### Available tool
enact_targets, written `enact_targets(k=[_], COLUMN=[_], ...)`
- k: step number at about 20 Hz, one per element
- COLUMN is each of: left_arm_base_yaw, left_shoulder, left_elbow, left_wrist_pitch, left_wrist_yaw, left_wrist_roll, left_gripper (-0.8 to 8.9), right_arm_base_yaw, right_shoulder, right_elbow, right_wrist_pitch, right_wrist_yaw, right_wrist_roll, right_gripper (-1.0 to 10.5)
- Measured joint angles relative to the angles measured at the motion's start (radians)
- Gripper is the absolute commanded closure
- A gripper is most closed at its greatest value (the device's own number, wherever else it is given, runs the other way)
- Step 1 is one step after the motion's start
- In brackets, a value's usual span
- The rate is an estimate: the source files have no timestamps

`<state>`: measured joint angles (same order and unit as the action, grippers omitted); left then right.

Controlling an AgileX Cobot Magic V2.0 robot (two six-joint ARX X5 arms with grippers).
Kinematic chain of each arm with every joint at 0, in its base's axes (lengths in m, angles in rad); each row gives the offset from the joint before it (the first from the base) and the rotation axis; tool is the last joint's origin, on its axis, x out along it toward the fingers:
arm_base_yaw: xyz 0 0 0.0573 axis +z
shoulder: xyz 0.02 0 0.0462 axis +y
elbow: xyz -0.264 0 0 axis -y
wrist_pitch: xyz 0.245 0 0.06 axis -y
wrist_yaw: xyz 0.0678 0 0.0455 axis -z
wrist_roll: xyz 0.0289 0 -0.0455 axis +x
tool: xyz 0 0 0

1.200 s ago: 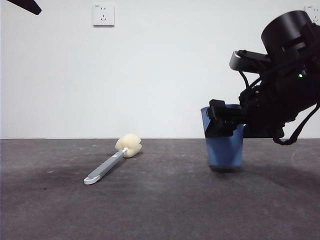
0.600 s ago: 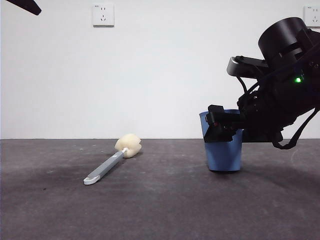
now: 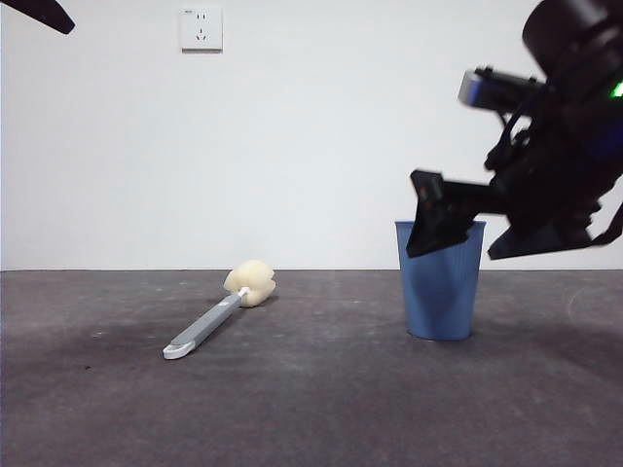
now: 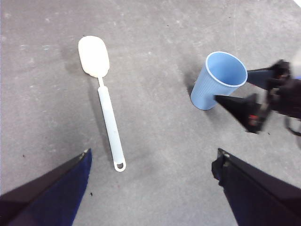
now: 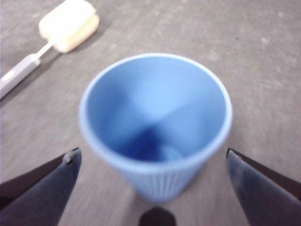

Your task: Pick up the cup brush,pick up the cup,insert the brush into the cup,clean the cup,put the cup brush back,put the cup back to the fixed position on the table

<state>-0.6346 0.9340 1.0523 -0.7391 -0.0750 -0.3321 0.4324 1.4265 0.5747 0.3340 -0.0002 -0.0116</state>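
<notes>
Cup: the blue ribbed cup (image 3: 441, 282) stood upright on the surface (image 3: 311, 409), toward 3 o'clock in the front view, its open mouth up and its base flat on the surface. Nothing was seen inside it in the right wrist view (image 5: 155, 122).

Cup brush: the cup brush (image 3: 219, 309) lay flat on the surface, well apart from the cup toward 9 o'clock in the front view. Its cream sponge head (image 3: 250, 282) pointed away from the camera and its white handle tip (image 3: 177, 349) pointed toward it. The left wrist view showed it whole (image 4: 104, 96), with nothing touching it.

Right pincer: the right pincer (image 3: 443, 222) hung at the cup's rim, reaching in from 3 o'clock in the front view. Its jaws were spread wide, one on either side of the cup and clear of its wall, as the right wrist view showed (image 5: 150, 174). It had hold of nothing.

Left pincer: the left pincer (image 4: 150, 188) hovered high above the surface, looking down on both brush and cup. Its jaws stood wide apart and gripped nothing. In the front view only a black tip (image 3: 39, 14) showed, at 10 o'clock.

Surface: dark grey and matte, with faint pale scuffs.

Background: a white wall with a socket plate (image 3: 201, 29) at about 11 o'clock in the front view.
</notes>
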Motion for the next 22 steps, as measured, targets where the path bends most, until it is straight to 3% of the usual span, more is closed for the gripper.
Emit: enact_targets(k=[7, 9, 10, 12, 13, 16, 22], left_arm_base_yaw=[0.000, 0.000, 0.000, 0.000, 0.000, -0.001, -0.001], left_shoulder=[0.000, 0.000, 0.000, 0.000, 0.000, 0.000, 0.000], left_elbow=[0.000, 0.000, 0.000, 0.000, 0.000, 0.000, 0.000], left_wrist_pitch=[-0.064, -0.082, -0.094, -0.117, -0.127, -0.137, -0.147], left_wrist_yaw=[0.002, 0.005, 0.009, 0.034, 0.042, 0.053, 0.052], left_wrist_roll=[0.018, 0.029, 0.036, 0.053, 0.056, 0.068, 0.079], left_gripper=[3.74, 3.88, 4.56, 7.39, 8.28, 8.20, 8.18], right_arm_base_yaw=[0.105, 0.132, 0.138, 0.143, 0.143, 0.144, 0.144], right_shoulder=[-0.518, -0.653, -0.707, -0.787, -0.812, -0.855, -0.856], right_elbow=[0.000, 0.007, 0.019, 0.052, 0.066, 0.074, 0.074], right_wrist_pitch=[-0.604, -0.721, -0.784, -0.900, -0.956, -1.036, -1.038], right_wrist_yaw=[-0.031, -0.061, -0.079, -0.114, -0.132, -0.157, -0.154], right_wrist_roll=[0.129, 0.169, 0.186, 0.204, 0.209, 0.214, 0.231], right_gripper=[4.5, 5.3, 6.2, 8.9, 9.6, 9.5, 9.5])
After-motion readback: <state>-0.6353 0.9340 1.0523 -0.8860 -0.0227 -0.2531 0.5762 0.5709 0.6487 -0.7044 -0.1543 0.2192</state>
